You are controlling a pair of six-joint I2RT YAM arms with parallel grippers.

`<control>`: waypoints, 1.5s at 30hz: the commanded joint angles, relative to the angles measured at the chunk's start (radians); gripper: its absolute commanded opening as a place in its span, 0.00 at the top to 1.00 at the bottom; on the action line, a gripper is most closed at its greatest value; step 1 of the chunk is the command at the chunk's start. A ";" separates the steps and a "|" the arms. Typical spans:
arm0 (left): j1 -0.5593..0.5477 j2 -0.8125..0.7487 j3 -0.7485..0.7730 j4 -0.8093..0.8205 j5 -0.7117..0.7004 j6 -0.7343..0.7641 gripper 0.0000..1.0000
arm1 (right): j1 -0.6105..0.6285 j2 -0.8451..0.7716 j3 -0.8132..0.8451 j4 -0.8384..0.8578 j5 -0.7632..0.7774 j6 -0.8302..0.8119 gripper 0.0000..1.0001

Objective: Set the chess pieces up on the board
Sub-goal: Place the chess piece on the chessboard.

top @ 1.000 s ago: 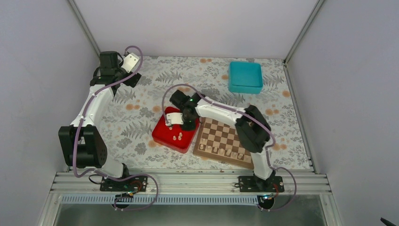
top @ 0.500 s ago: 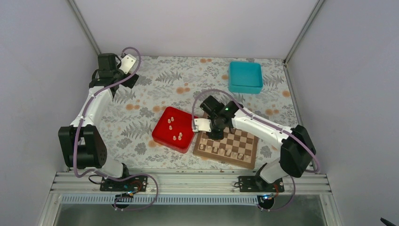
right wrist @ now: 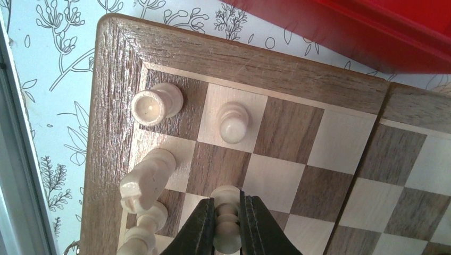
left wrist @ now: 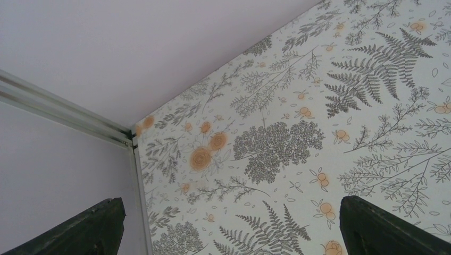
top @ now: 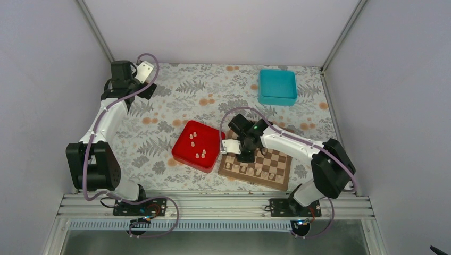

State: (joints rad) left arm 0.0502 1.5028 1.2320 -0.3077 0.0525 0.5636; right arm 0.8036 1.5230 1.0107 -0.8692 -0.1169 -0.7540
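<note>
The wooden chessboard lies at the front right of the table. Several cream pieces stand along its near row. In the right wrist view a rook, a pawn, a knight and another piece stand near the board's corner. My right gripper is shut on a cream pawn held just above a board square; from above the gripper is over the board's left part. My left gripper is open and empty at the far left corner.
A red tray left of the board holds several cream pieces. Its red wall shows beside the board. A teal box stands at the back right. Walls and metal frame rails enclose the floral tablecloth.
My right gripper moved from over the red tray rightward onto the board's left part with the pawn in it, then lowered slightly. The left arm barely moved.
</note>
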 commanded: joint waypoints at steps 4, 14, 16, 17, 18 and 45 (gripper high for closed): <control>0.005 -0.018 -0.017 0.028 -0.010 -0.012 0.00 | -0.003 0.047 0.021 0.023 -0.061 -0.025 0.95; 0.005 -0.015 -0.013 0.026 -0.010 -0.011 0.00 | -0.003 0.080 0.025 0.023 -0.073 -0.035 0.95; 0.005 -0.015 -0.014 0.024 -0.009 -0.012 0.00 | -0.003 0.082 0.025 0.022 -0.074 -0.034 0.94; 0.005 -0.016 -0.014 0.024 -0.008 -0.012 0.00 | -0.002 0.084 0.025 0.021 -0.074 -0.034 0.94; 0.005 -0.015 -0.015 0.025 -0.009 -0.011 0.00 | -0.003 0.086 0.024 0.022 -0.072 -0.034 0.94; 0.005 -0.015 -0.008 0.018 0.001 -0.014 0.00 | -0.002 0.078 0.002 0.017 -0.029 -0.044 0.87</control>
State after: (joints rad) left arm 0.0502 1.5024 1.2224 -0.3080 0.0521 0.5636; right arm 0.8036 1.6005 1.0130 -0.8433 -0.1547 -0.7853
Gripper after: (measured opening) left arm 0.999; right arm 0.127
